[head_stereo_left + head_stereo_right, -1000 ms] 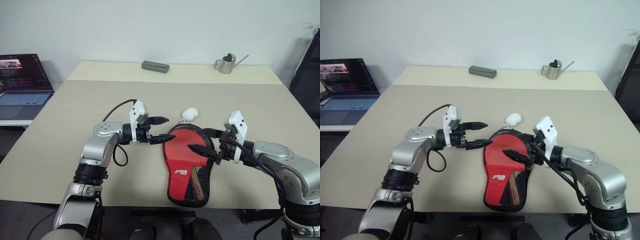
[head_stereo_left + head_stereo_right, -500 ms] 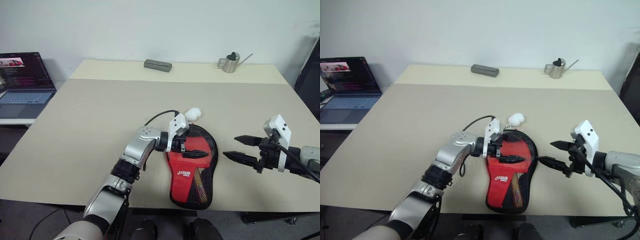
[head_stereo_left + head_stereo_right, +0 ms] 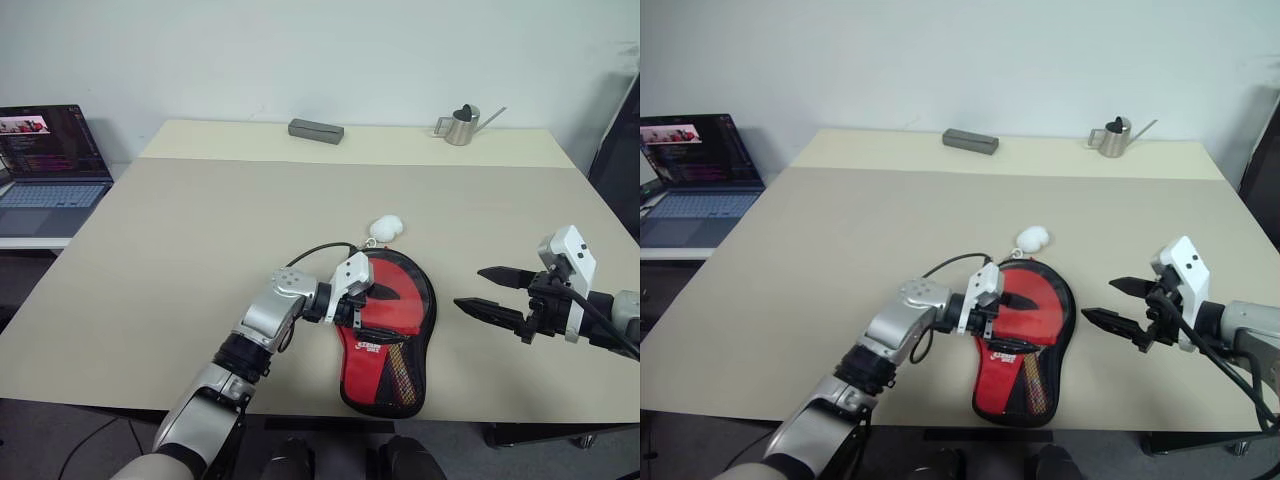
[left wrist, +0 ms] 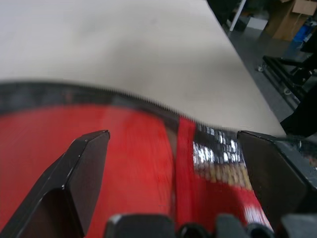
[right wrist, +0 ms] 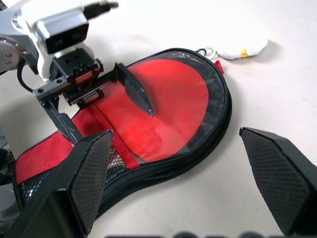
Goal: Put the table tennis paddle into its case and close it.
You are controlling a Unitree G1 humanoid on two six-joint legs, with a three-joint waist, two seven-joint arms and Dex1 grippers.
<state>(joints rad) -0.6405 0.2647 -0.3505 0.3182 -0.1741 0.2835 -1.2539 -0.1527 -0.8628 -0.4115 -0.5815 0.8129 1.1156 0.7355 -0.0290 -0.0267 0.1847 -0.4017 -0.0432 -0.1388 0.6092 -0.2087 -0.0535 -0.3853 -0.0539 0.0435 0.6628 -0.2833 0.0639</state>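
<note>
Claws both gape wide: left claw (image 3: 383, 313) over the red case (image 3: 398, 345) (perhaps touching), right claw (image 3: 489, 289) well apart.

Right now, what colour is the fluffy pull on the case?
White; the pom-pom pull shows best in the right wrist view, beside the case.

office or lab; laptop (image 3: 45, 155) beside plain table (image 3: 200, 220)
</note>
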